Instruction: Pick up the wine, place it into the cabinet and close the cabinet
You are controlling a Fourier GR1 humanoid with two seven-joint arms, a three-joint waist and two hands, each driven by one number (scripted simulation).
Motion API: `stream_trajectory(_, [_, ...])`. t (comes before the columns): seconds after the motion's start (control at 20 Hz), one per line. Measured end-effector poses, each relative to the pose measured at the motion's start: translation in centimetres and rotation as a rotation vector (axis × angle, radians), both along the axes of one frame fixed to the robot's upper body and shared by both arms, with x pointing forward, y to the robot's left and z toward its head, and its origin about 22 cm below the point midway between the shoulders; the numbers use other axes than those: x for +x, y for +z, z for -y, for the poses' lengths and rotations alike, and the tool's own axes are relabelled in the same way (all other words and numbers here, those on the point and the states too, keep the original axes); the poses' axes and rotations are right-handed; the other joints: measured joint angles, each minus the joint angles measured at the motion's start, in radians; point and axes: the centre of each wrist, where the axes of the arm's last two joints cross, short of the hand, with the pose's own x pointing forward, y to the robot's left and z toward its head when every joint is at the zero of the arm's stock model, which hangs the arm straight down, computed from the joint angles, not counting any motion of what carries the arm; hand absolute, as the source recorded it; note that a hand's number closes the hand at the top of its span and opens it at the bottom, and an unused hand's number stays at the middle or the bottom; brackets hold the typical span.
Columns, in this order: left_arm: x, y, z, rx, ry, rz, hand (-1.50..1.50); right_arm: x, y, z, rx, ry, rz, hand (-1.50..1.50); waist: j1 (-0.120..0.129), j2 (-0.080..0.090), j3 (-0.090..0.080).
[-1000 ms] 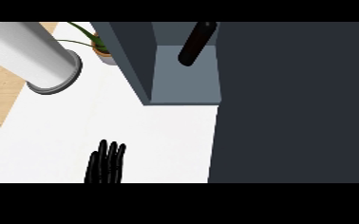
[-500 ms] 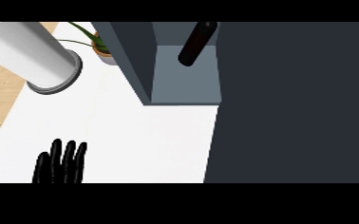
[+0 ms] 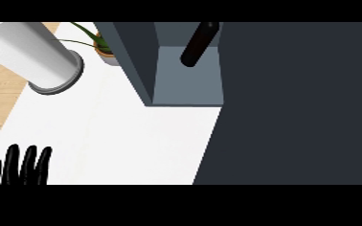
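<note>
The dark wine bottle [image 3: 198, 43] stands inside the grey cabinet [image 3: 187, 84], toward the back of its floor. A large dark panel [image 3: 283, 105], the cabinet's door, covers the right side of the view and overlaps the cabinet's right edge. My left hand [image 3: 25, 165] shows at the lower left corner, fingers straight and pointing up, holding nothing and far from the bottle. No part of my right hand shows.
A tall white cylinder [image 3: 39, 57] stands at the upper left on the white counter [image 3: 127, 139]. A small potted plant [image 3: 102, 50] sits between it and the cabinet's left wall.
My left hand has slid left along the lower edge, from near the middle to the corner. The dark door panel has crept slightly left. The bottle has not moved.
</note>
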Motion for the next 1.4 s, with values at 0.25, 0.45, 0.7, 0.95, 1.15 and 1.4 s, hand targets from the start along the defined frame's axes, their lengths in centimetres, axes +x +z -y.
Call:
stream_trajectory(0.25, [0.0,0.7,-2.3,0.018,0.007,0.001,-1.5,-0.7,0.3,-1.8,0.032,0.038,-0.039,1.5,-0.003,-0.003,-0.001])
stream_trajectory(0.45, [0.1,1.3,-4.1,0.022,0.012,-0.004,-1.5,-1.6,0.8,-3.5,0.052,0.034,-0.036,1.5,-0.003,-0.004,-0.001])
stream_trajectory(0.7, [0.1,1.3,-5.6,0.026,0.002,-0.011,-1.5,-2.4,1.6,-4.9,0.028,-0.07,0.033,1.5,0.0,-0.005,-0.002])
stream_trajectory(0.95, [0.8,2.0,-6.5,0.01,-0.014,-0.008,-1.5,-2.4,2.2,-5.7,-0.002,-0.144,0.122,1.5,0.003,-0.001,-0.001])
stream_trajectory(1.15, [1.5,2.1,-6.8,-0.009,-0.034,-0.009,-1.5,-2.3,2.8,-6.2,-0.031,-0.182,0.176,1.5,0.005,0.002,-0.002])
stream_trajectory(1.4, [1.9,2.5,-6.7,-0.025,-0.054,-0.005,-1.5,-2.0,3.4,-6.9,-0.046,-0.172,0.204,1.5,0.018,0.005,-0.002])
